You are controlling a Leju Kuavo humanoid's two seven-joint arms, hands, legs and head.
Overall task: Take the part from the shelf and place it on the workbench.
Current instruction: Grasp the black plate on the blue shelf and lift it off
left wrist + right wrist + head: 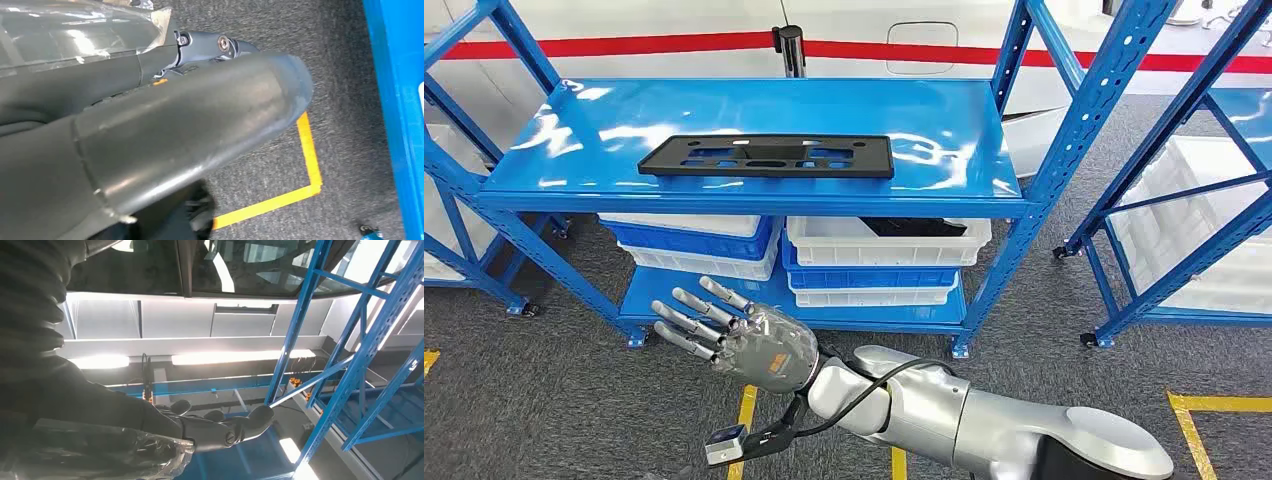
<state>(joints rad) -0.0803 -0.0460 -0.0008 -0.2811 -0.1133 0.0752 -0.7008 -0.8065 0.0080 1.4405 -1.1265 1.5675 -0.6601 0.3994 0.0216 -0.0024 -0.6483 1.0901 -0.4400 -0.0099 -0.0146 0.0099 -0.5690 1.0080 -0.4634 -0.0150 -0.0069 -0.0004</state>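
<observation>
A flat black part (767,156) with cut-outs lies on the top board of the blue shelf (944,120). My right hand (746,338) hovers in front of the shelf, below the level of the part and apart from it. Its fingers are stretched out and spread, with nothing in them. In the right wrist view the right hand's fingers (225,429) reach out beside blue shelf posts (295,335). My left hand (165,135) hangs over grey carpet, its thick thumb hiding its fingers.
White and blue bins (879,255) are stacked on the lower shelf board; one holds another black piece (914,227). More blue racks stand at the right (1184,200) and left (454,200). Yellow tape lines (310,160) mark the grey carpet.
</observation>
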